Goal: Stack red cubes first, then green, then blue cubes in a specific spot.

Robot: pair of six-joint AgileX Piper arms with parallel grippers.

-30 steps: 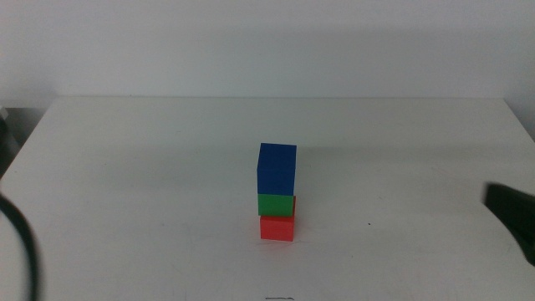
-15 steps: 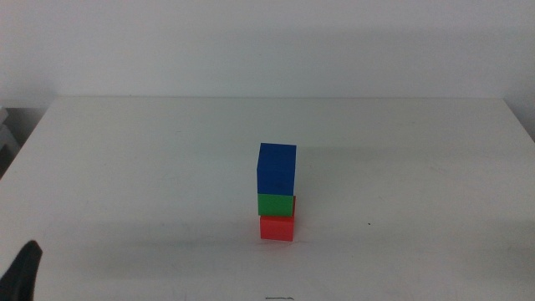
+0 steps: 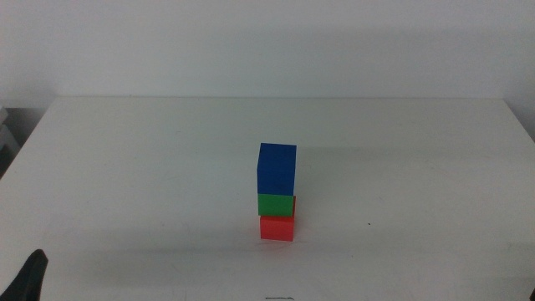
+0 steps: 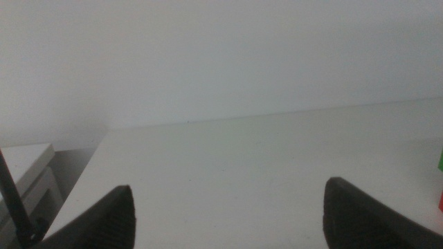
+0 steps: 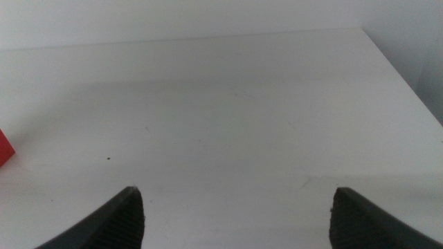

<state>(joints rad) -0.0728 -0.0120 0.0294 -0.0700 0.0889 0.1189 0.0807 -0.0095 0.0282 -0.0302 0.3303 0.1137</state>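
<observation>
In the middle view a three-cube stack stands upright at the table's centre. The red cube [image 3: 277, 227] is at the bottom, the green cube [image 3: 276, 205] on it, and the blue cube [image 3: 277, 168] on top. The stack covers the specific spot. No gripper touches the stack. My left gripper [image 4: 228, 190] is open and empty, far from the stack, and slivers of the green cube [image 4: 441, 160] and red cube [image 4: 441, 201] show at its view's edge. My right gripper [image 5: 237, 194] is open and empty over bare tabletop, with a corner of the red cube [image 5: 5, 149] at the edge.
The white table [image 3: 401, 142] ends at a white wall behind. A dark tip of the left arm [image 3: 32, 281] shows at the bottom-left corner of the middle view. The right arm is outside that view. A pale cabinet [image 4: 24, 173] stands beyond the table's left edge.
The right gripper has left the middle view at the right edge. The left arm's dark tip has sunk lower in the bottom-left corner. The stack has not moved.
</observation>
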